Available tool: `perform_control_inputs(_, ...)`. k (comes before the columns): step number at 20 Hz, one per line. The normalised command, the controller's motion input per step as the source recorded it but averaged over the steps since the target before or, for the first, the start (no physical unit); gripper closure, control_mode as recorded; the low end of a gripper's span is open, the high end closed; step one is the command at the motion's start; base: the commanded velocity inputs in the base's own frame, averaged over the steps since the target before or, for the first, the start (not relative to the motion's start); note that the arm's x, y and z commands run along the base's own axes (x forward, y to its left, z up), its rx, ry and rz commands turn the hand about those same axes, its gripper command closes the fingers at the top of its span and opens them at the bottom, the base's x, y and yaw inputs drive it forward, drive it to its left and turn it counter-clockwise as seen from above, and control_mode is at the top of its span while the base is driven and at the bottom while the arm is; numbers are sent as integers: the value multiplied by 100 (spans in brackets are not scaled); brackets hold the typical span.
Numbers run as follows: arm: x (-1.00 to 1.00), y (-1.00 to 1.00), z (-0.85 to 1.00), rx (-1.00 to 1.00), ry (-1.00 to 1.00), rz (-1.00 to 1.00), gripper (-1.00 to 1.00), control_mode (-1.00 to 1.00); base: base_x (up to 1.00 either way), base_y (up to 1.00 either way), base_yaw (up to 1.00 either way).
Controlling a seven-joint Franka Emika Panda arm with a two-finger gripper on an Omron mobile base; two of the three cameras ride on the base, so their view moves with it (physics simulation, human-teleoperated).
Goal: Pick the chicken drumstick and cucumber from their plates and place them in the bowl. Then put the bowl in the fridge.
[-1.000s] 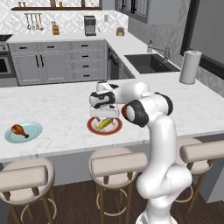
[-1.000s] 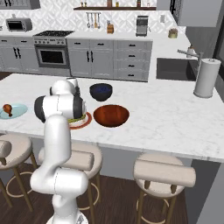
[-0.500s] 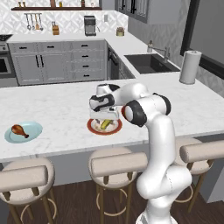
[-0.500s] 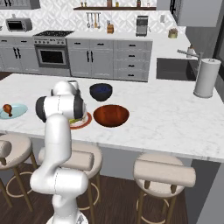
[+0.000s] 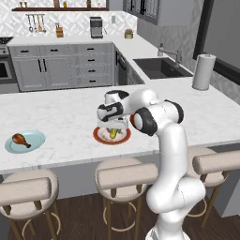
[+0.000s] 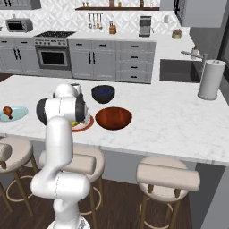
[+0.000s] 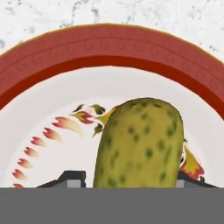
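1. The white marble island counter (image 5: pixel 65 117) carries everything; three round stools (image 5: pixel 123 172) stand along its near edge in the left base view.
2. The white arm (image 5: pixel 161 136) bends over the counter, its hand pointing straight down above the red-rimmed plate.
3. Reddish-brown bowl (image 6: pixel 113 117): one, wide and shallow, with nothing in it. In the right base view it sits at 3 o'clock from the red-rimmed plate, just beside it and not touching.
4. Dark navy bowl (image 6: pixel 103 93): one, smaller, at 11 o'clock from the brown bowl; what it holds cannot be told.
5. Plates: two. The red-rimmed plate (image 5: pixel 100 135) has a cream centre with small red flame marks and holds the cucumber. The pale blue plate (image 5: pixel 33 139) lies well apart at 9 o'clock from it in the left base view and holds the chicken drumstick (image 5: pixel 19 139).
6. Gripper (image 7: pixel 131 186): down at the plate, one fingertip showing on each side of the cucumber's near end in the hand view. The fingers flank it closely, but whether they press on it cannot be told.
7. Cucumber (image 7: pixel 139 144): one, stubby and yellow-green with dark flecks, lying on the plate's cream centre, its far rounded end toward 12 o'clock in the hand view.
8. Chicken drumstick: one, golden-brown, lying alone on the blue plate.
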Motion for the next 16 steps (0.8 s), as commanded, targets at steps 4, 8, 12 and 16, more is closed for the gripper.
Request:
perform_control_inputs(4,-3,0,1,0,-8,0,100,-100,0,0,0)
perform_control_inputs(8,-44,-13,42,0,-17,0,100,-100,0,0,0)
perform_control_inputs(12,-51,-23,83,0,-22,3,100,-100,0,0,0)
perform_control_inputs(16,-15,-56,77,-3,-18,6,100,-100,0,0,0)
